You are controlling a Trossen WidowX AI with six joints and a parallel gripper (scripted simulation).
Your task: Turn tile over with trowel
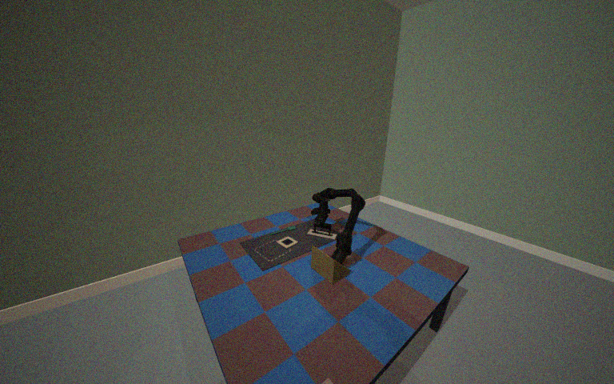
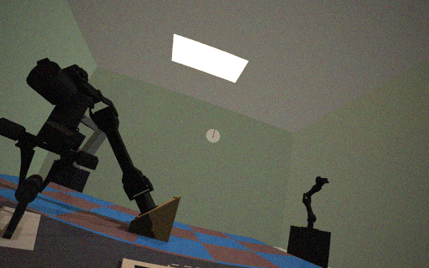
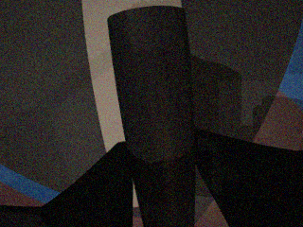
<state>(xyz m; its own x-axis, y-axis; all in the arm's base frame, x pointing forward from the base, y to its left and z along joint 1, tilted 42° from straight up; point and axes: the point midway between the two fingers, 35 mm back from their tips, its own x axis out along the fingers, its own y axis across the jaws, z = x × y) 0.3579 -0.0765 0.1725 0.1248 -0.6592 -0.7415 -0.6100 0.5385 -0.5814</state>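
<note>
Closed on the dark handle of the trowel (image 1: 321, 234) (image 2: 27, 233) (image 3: 153, 80), my gripper (image 1: 322, 227) (image 2: 29, 186) (image 3: 158, 144) points down, one finger on either side of the grip. From the wrist, the handle runs up toward twelve o'clock between my fingers, with the pale blade below it. The blade is low over the dark mat (image 1: 265, 265) (image 2: 82, 238) (image 3: 43, 95); I cannot tell whether it touches. Seen from the top view, the tile (image 1: 281, 244) lies flat on the mat at my eight o'clock, apart from the trowel, a dark square showing inside its pale border. Just beyond it, also toward eight, is the dashed outline (image 1: 270, 261); I cannot make out whether the tile's edge overlaps it. At nine o'clock a thin green strip (image 1: 288, 229) lies along the mat's border. My arm's foot stands toward five o'clock on the blue and brown checked table (image 1: 298, 317) (image 2: 221, 252), and a tan angled board (image 1: 322, 265) (image 2: 162, 218) stands upright beside it, near six. In the exterior view, a second dark arm (image 2: 309, 208) rises from a black block (image 2: 308, 246) around three o'clock, and a bright ceiling panel (image 2: 208, 58) glows at two.
</note>
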